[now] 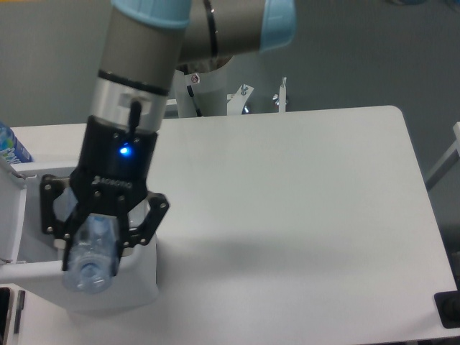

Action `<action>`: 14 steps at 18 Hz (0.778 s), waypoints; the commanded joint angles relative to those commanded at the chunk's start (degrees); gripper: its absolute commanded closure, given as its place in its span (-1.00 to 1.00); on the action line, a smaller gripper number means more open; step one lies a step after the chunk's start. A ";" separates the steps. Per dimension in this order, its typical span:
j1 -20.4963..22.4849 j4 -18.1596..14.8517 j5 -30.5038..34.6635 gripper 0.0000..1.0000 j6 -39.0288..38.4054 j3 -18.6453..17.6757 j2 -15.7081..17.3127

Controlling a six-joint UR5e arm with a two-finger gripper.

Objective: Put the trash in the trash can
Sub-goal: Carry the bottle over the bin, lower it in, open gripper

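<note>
A crushed clear plastic bottle (90,251) is held between the fingers of the black two-finger gripper (97,241), directly above the boxy white plastic trash can (144,277), which is set at the front left corner of the white table (302,215). The bin's hinged lid (8,215) is seen at its left side. A blue-labelled item (8,147) is placed behind the bin at the table's left edge.
</note>
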 joint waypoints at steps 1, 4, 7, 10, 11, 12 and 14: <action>0.00 0.00 0.00 -0.92 0.00 -0.53 0.00; 0.00 0.00 0.09 -1.00 0.52 -0.97 0.09; 0.52 0.09 0.17 -1.00 1.14 0.17 0.18; 1.75 0.09 0.61 -1.00 1.14 0.35 0.79; 2.45 0.09 0.70 -1.00 1.14 0.52 0.97; 3.24 0.00 1.14 -1.00 1.23 0.96 0.97; 4.74 0.00 1.40 -1.00 1.23 2.19 0.88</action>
